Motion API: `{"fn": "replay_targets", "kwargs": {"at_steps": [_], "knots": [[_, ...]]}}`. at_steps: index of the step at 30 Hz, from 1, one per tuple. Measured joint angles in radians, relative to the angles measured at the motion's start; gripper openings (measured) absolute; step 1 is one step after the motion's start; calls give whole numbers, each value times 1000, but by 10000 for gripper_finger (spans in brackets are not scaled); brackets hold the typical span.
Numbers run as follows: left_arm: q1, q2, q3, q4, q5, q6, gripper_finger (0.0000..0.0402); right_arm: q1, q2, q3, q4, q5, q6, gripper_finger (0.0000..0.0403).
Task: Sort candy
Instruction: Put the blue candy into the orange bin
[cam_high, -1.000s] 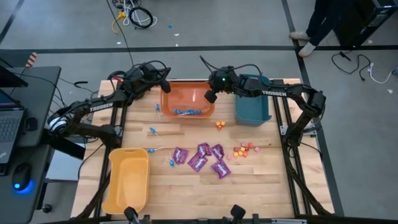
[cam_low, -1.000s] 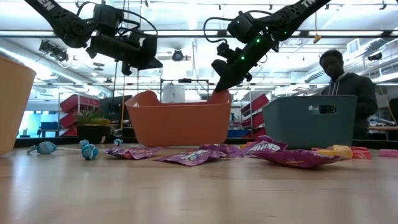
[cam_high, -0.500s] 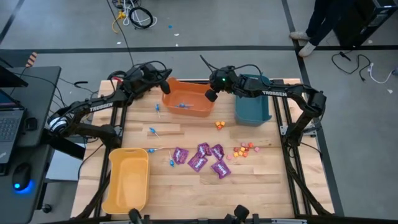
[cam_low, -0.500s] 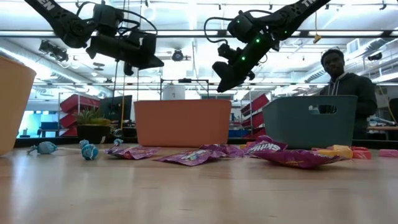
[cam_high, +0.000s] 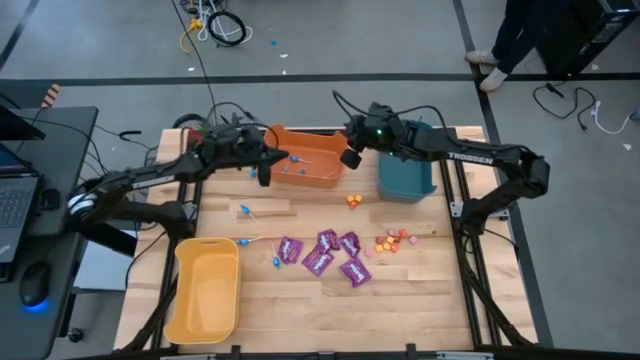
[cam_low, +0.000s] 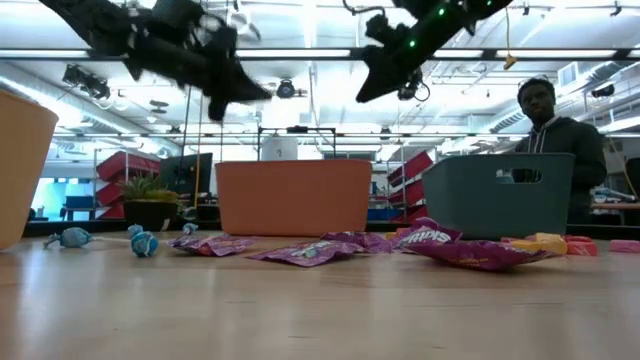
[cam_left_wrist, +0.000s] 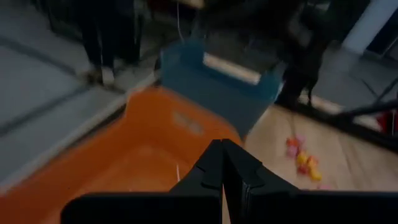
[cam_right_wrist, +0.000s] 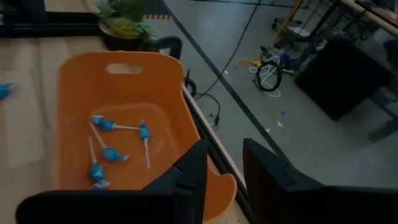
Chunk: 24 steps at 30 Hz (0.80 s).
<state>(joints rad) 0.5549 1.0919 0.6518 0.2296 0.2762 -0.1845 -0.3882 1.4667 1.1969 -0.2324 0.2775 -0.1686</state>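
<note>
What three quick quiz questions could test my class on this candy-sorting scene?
1. True or false: the purple packets lie on the table, outside every bin.
2. Which bin holds the blue lollipops? A) orange bin B) teal C) yellow
3. Fill in: the right hand, above that bin's edge, has its fingers ____.

Key: 1 true; 2 A; 3 open.

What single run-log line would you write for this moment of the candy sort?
left tool: shut, above orange bin's left end | right tool: open, empty, above its right end | lollipops inside | purple packets unsorted
</note>
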Motion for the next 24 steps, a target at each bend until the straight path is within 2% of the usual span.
{"fn": "replay_targets", "kwargs": {"at_steps": [3,9,12,16,20,22,24], "knots": [[-50,-89,3,-52,-85,-7,1,20,-24,-2,-29,1,0,89],[-125,-188,1,-400,-372,-115,1,64,-55,-31,-74,2,5,87],[-147,-187,0,-527,-375,-176,1,88,-73,-57,-72,2,8,87],[-166,-186,0,-674,-282,-180,1,113,-101,-86,-76,2,35,87],[-175,-186,0,-818,-234,-161,1,134,-120,-93,-76,2,42,87],[-176,-186,0,-888,-258,-182,1,143,-120,-93,-76,2,42,87],[-176,-184,0,-935,-330,-239,1,148,-120,-94,-76,2,42,87]]}}
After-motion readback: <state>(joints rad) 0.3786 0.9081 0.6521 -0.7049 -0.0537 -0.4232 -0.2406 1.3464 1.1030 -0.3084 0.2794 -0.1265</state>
